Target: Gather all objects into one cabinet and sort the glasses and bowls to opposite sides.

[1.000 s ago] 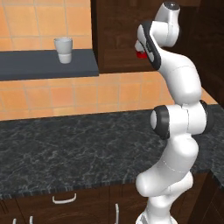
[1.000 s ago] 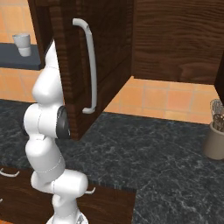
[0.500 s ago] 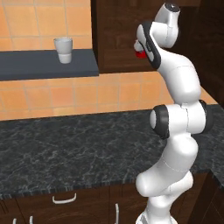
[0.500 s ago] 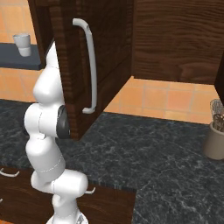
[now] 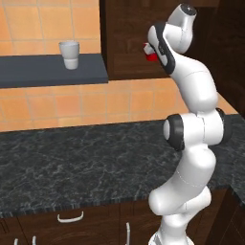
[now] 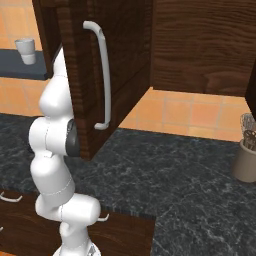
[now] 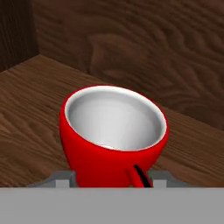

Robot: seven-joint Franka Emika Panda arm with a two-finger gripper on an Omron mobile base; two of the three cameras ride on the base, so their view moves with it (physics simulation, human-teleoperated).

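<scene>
Leftmost, in the left base view, a pale tumbler (image 5: 69, 54) stands upright on the flat dark-grey slab shelf (image 5: 52, 71), at about ten o'clock from the arm's elbow; the same tumbler (image 6: 25, 51) appears at the upper left of the right base view. Below it runs the black speckled counter (image 5: 72, 162), backed by orange tiled wall (image 5: 95, 103). Toward the middle, the white arm (image 5: 191, 143) rises and bends into the dark wood-grain cabinet (image 5: 129, 38), where a patch of the red cup (image 5: 151, 57) shows beside the wrist, at roughly eleven o'clock from the upper arm. In the right base view the cabinet's open door (image 6: 112, 75) carries a long curved white handle (image 6: 102, 75), and a grey utensil holder (image 6: 246, 160) sits on the counter at the far right, at three o'clock. In the hand view the red cup (image 7: 111, 135), white inside, is tilted between the gripper's fingers, above the wooden shelf board (image 7: 30, 109), near the cabinet's back wall. The gripper (image 7: 111, 178) sits at six o'clock, its grey finger (image 7: 61, 177) just beside the cup's base on either side.
</scene>
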